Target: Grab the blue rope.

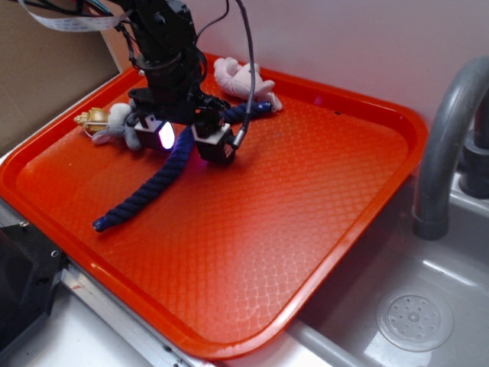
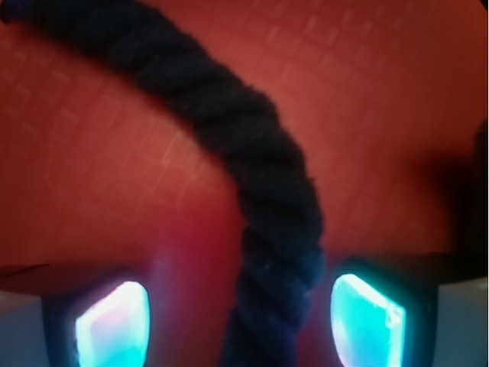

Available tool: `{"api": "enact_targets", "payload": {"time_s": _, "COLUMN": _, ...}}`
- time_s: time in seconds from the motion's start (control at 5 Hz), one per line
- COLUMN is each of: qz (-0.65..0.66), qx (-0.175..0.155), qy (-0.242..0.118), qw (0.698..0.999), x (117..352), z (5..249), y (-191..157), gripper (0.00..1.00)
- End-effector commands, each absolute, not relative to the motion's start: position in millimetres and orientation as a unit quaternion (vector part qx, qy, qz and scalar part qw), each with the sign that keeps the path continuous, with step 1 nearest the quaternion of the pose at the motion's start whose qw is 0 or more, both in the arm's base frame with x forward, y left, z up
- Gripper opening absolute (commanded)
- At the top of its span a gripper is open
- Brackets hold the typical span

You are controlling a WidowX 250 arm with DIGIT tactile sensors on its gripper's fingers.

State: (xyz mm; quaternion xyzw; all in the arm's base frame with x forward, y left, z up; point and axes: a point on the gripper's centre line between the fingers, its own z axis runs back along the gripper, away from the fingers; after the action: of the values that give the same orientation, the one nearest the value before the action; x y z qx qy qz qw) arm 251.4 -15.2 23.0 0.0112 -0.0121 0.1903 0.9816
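Note:
The blue rope (image 1: 149,191) is a thick dark navy twisted rope lying wavy across the back left of the orange tray (image 1: 321,191). One end (image 1: 102,223) points to the front left, the other runs toward the pink plush. My gripper (image 1: 186,141) is lowered over the rope's middle, open, with one glowing finger (image 1: 164,136) on each side. In the wrist view the rope (image 2: 267,199) runs between the two lit fingertips (image 2: 113,325), with gaps on both sides. The gripper (image 2: 241,321) holds nothing.
A small grey plush toy (image 1: 118,126) with a gold piece (image 1: 90,118) lies left of the gripper. A pink plush toy (image 1: 241,80) lies at the tray's back edge. A grey faucet (image 1: 447,138) and sink (image 1: 412,317) are at the right. Cardboard stands at the back left.

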Motion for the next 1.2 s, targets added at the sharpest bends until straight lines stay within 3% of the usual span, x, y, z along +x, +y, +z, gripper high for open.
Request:
{"api": "enact_targets", "payload": {"time_s": 0.0, "qz": 0.179, "qx": 0.004, "qy": -0.021, "qw": 0.984, "x": 248.1, "z": 18.1, "y": -13.5, "gripper": 0.0}}
{"api": "enact_targets", "payload": {"time_s": 0.4, "qz": 0.183, "qx": 0.014, "qy": -0.022, "qw": 0.983, "x": 245.8, "z": 18.8, "y": -6.9, "gripper": 0.0}}
{"api": "enact_targets", "payload": {"time_s": 0.6, "qz": 0.186, "qx": 0.035, "qy": -0.024, "qw": 0.982, "x": 243.0, "z": 51.9, "y": -5.0, "gripper": 0.0}}
{"api": "enact_targets", "payload": {"time_s": 0.8, "qz": 0.196, "qx": 0.052, "qy": -0.039, "qw": 0.979, "x": 236.8, "z": 102.1, "y": -2.6, "gripper": 0.0}}
{"api": "enact_targets", "payload": {"time_s": 1.0, "qz": 0.205, "qx": 0.04, "qy": -0.061, "qw": 0.976, "x": 226.5, "z": 152.1, "y": -1.7, "gripper": 0.0}}
